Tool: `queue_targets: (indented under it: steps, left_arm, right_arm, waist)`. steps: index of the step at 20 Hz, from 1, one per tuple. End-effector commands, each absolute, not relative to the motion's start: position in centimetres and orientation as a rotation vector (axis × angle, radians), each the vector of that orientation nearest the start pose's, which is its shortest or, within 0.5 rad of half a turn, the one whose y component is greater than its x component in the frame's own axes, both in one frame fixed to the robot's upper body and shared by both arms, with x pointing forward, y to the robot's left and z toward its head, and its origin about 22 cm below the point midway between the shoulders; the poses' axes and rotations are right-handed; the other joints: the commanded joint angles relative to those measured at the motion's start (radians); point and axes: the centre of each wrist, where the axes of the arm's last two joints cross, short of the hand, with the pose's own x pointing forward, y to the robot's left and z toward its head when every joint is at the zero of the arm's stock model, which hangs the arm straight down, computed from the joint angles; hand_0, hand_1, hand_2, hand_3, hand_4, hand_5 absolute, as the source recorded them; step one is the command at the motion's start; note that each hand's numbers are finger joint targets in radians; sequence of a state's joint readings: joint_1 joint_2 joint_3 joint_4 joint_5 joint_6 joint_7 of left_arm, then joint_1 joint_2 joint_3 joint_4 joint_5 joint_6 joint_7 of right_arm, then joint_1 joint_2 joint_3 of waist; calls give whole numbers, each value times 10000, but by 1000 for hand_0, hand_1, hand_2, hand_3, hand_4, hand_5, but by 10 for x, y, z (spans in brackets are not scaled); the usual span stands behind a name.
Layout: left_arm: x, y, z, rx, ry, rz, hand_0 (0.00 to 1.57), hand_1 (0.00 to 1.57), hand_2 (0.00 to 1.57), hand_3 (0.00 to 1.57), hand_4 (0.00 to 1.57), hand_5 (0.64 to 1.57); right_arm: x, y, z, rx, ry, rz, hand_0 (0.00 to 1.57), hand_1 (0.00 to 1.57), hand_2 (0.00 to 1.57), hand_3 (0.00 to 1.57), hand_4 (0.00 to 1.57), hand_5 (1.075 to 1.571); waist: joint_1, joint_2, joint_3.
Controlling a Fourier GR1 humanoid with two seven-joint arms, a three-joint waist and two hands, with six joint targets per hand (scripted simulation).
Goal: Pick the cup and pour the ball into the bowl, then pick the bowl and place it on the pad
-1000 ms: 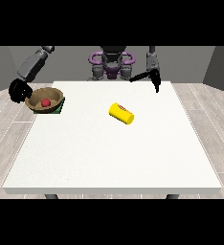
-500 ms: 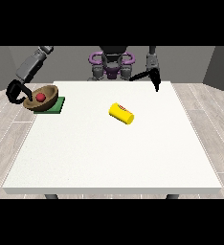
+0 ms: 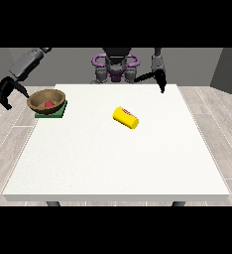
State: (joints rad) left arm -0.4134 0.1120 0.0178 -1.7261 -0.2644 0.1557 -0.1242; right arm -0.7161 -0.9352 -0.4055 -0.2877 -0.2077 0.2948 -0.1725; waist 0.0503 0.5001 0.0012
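A round brown wooden bowl (image 3: 46, 100) sits on a flat dark green square pad (image 3: 52, 109) near the white table's (image 3: 118, 158) far corner at about ten o'clock from the table's middle. The bowl covers most of the pad, with green showing at the front and right edges. Inside the bowl lies a small red ball (image 3: 49, 104).

The hand at the view's left (image 3: 7, 91) hangs off the table's edge at nine o'clock from the bowl, just beside it but apart from it. Its black fingers are spread and bent in an open claw, closed on nothing.

A yellow cylindrical cup (image 3: 126, 117) lies on its side a little past the table's middle toward twelve o'clock, its length running from upper left to lower right. A small reddish mark shows on its upper side; whether it is a label or writing cannot be made out, and no readable text appears anywhere.

The hand at the view's right (image 3: 159, 79) hovers above the table's far edge at about one o'clock from the cup, well apart from it. Its fingers point one downward and one out to the left and hold nothing; they look straight rather than curled.
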Motion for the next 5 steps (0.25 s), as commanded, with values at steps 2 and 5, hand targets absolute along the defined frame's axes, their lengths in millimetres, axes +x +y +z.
queue_targets:
  steps: [2, 5]
  left_arm:
    - [304, 214, 147, 3270, -22268, -2135, 0, 0, 0, 0, 0, 1569]
    - [305, 203, 110, 3123, -21356, -2035, 0, 0, 0, 0, 0, 1569]
  right_arm:
    - [295, -568, 175, -4317, -14674, -2383, 0, 0, 256, 213, 0, 1504]
    - [292, -575, 206, -3452, -15088, -2001, 0, 0, 189, 288, 0, 1503]
  waist:
    - [-76, -357, 1]
    - [-296, -1210, -13]
